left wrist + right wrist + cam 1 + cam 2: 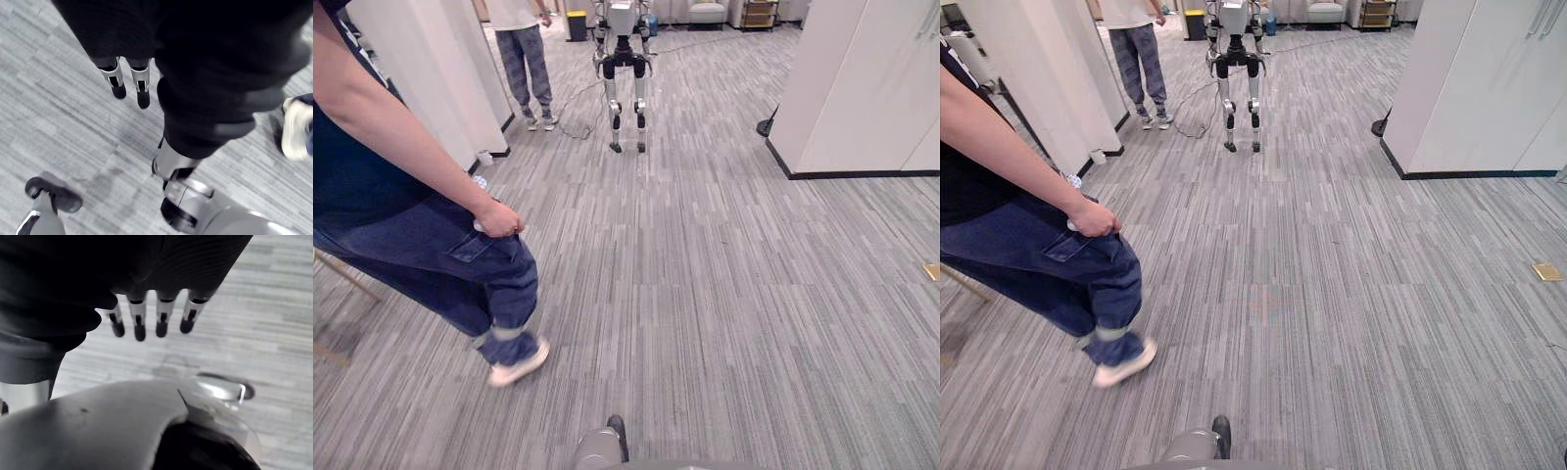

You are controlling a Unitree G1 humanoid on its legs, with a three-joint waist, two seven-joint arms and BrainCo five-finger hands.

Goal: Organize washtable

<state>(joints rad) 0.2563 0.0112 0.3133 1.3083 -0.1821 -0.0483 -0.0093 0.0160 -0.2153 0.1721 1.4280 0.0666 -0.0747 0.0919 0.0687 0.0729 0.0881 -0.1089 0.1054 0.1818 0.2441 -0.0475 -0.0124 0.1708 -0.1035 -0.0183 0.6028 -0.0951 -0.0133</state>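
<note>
No washtable anywhere I can spot from here, so where the stuff to organize sits, or how far along the job is, I honestly can't judge; this scene would fit the robot walking over to the table just as well as walking away with everything tidied. Both hands hang down by its sides over the grey striped carpet (724,294). The right hand (151,316) has its fingers hanging loose and fairly straight with nothing in them, and the left hand (129,81) looks the same, fingers relaxed and empty. Closest thing around is a person in jeans (460,264) at about 9 o'clock, mid-step, white sneaker (517,364) planted on the carpet, so that side is kinda crowded. Up at 12 o'clock another humanoid robot (625,69) stands well off, with a second person (524,59) just beside it toward 11. White partition walls sit at 10 o'clock (421,69) and 2 o'clock (862,88), leaving an open lane straight ahead between them. There's a small yellowish thing (1546,271) flat on the floor at 3 o'clock, can't tell what it is.
</note>
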